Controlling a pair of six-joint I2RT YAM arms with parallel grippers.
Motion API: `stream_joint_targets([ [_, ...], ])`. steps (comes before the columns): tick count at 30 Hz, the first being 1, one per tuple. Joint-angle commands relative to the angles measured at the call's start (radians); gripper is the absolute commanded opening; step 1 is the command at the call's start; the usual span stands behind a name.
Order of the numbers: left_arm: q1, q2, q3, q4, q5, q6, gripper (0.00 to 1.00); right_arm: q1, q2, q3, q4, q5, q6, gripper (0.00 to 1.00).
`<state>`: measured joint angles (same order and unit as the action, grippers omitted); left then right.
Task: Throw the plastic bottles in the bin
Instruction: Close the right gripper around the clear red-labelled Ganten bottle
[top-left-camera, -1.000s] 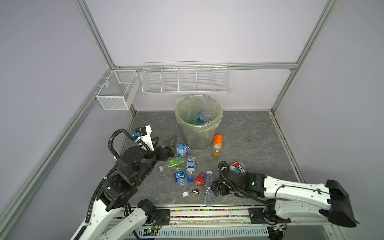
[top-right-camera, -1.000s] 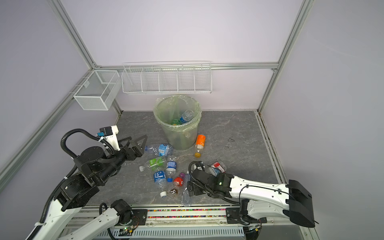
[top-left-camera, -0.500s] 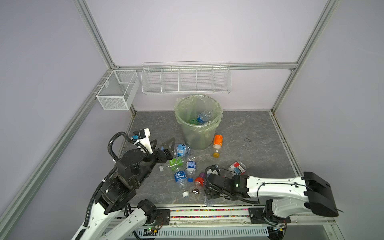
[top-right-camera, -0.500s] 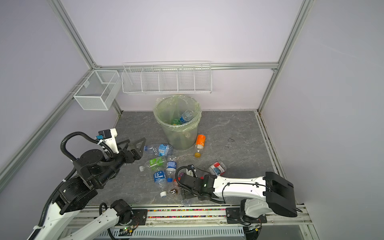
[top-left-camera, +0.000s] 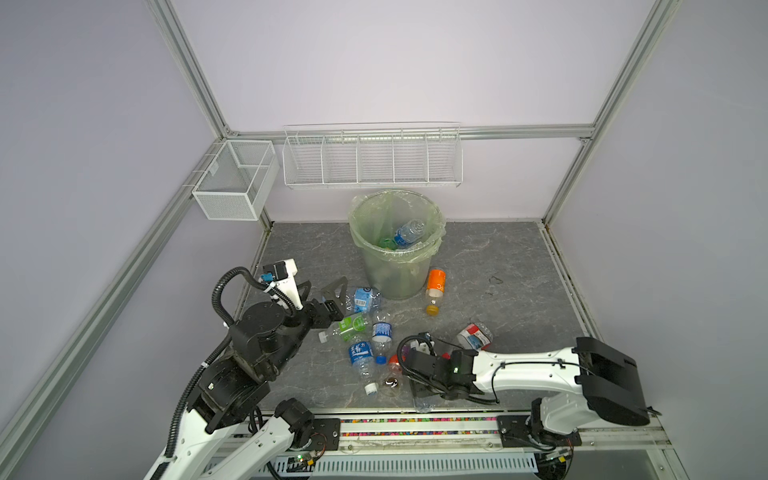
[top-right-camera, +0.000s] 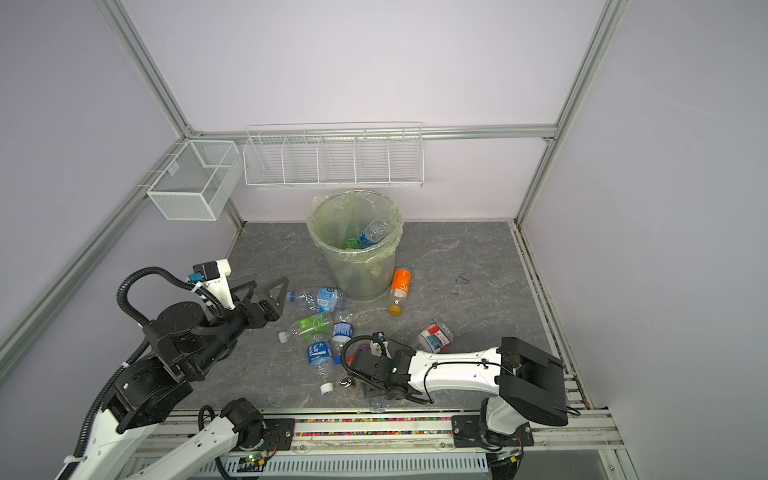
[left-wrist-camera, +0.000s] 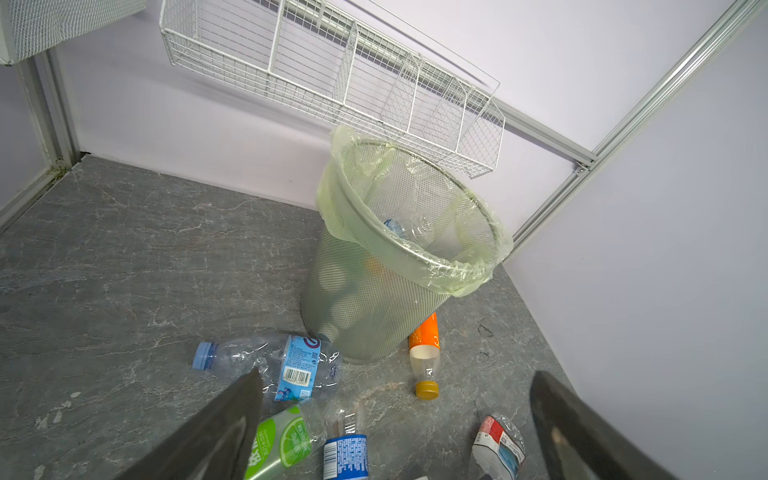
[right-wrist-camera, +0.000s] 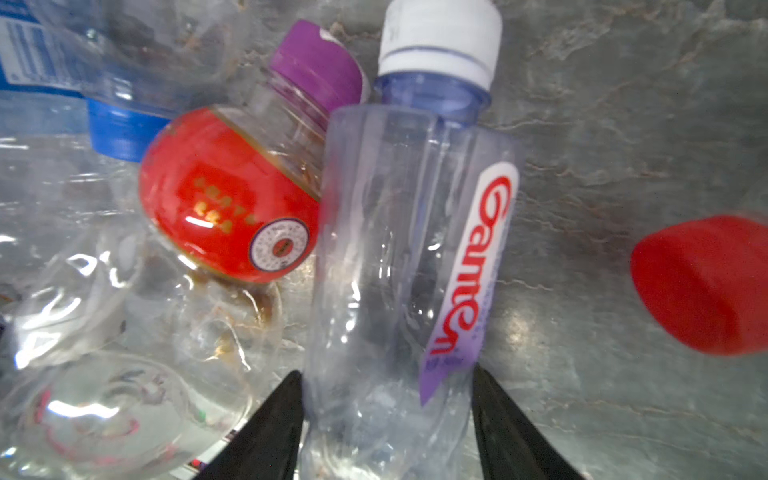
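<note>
The bin (top-left-camera: 395, 266) (top-right-camera: 357, 270) (left-wrist-camera: 365, 299) stands at the back with bottles inside. Several plastic bottles lie on the grey floor before it: a crushed blue-label one (top-left-camera: 363, 297), a green-label one (top-left-camera: 349, 326), an orange one (top-left-camera: 435, 284), a crushed red-and-white one (top-left-camera: 473, 336). My right gripper (right-wrist-camera: 386, 371) (top-left-camera: 419, 390) sits low at the front, its fingers pressed on both sides of a clear white-capped bottle (right-wrist-camera: 407, 257) lying beside a red-label bottle (right-wrist-camera: 228, 195). My left gripper (left-wrist-camera: 397, 376) (top-left-camera: 322, 289) hangs open left of the pile, holding nothing.
A white wire mesh box (top-left-camera: 232, 183) hangs on the left wall and a long wire rack (top-left-camera: 372, 160) on the back wall above the bin. A blue-label bottle's white cap (top-left-camera: 371, 388) lies near the front rail (top-left-camera: 540, 420). Walls close in on both sides.
My right gripper has slid left toward the front rail and its jaws have closed in on the clear bottle. The left gripper has drifted slightly left and to the front, still open.
</note>
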<state>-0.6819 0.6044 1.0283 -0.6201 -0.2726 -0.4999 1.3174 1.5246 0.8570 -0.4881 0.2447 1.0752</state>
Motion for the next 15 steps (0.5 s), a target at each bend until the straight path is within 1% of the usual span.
stream_joint_targets([
  [1,-0.005,-0.018,-0.009,-0.022,-0.022,-0.002,0.99,-0.004,0.014,0.014,-0.034,0.018,0.041,0.56],
  [9,-0.004,-0.027,-0.008,-0.027,-0.023,0.000,0.99,-0.007,0.021,0.016,-0.043,0.025,0.044,0.30],
  [15,-0.004,-0.034,-0.007,-0.032,-0.028,0.003,0.99,-0.012,0.002,0.016,-0.071,0.048,0.042,0.26],
])
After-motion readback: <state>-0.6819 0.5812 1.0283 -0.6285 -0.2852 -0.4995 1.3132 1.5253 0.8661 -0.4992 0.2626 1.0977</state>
